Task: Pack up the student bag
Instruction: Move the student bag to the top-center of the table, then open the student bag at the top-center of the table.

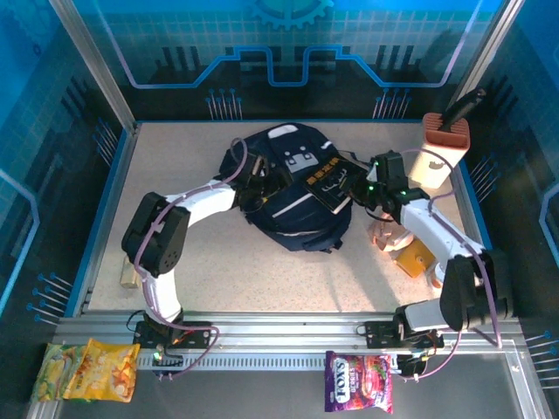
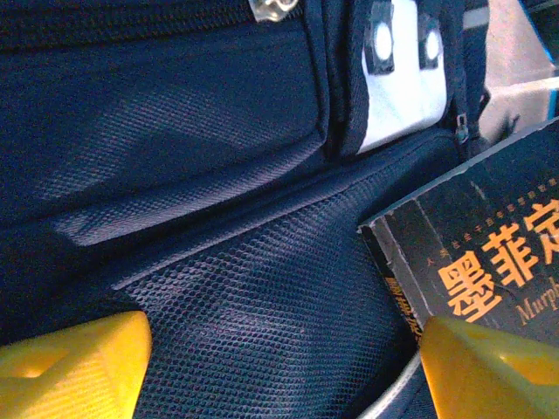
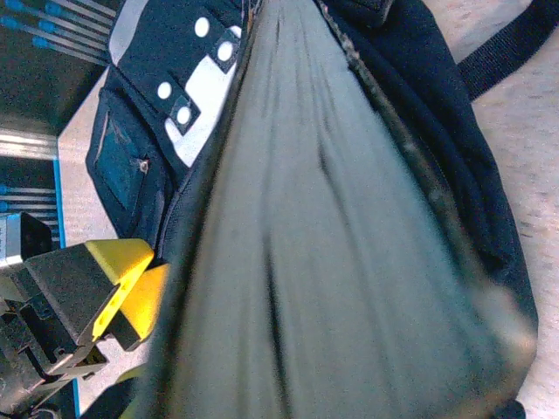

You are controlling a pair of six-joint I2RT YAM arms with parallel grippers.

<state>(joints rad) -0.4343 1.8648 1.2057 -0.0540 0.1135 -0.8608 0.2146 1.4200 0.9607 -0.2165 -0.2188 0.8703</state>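
Observation:
The student bag (image 1: 293, 214), dark navy with grey-white patches, lies in the middle of the table. A black book (image 1: 327, 182) with orange characters rests tilted on its top. My right gripper (image 1: 356, 188) is shut on the book from the right. In the right wrist view the book's grey page edge (image 3: 306, 262) runs between the jaws out over the bag (image 3: 140, 148). My left gripper (image 1: 264, 185) is at the bag's left side. It stands open (image 2: 279, 371), its yellow fingertips (image 2: 70, 367) spread over navy mesh fabric (image 2: 262, 297), with the book's corner (image 2: 489, 253) beside the right fingertip.
A tall pale container (image 1: 439, 148) with a dark object sticking out stands at the back right. An orange block (image 1: 415, 258) and a pink item (image 1: 384, 234) lie by the right arm. A small beige block (image 1: 129, 275) sits at the left edge. Snack packets (image 1: 87, 367) (image 1: 358, 381) lie beyond the front rail.

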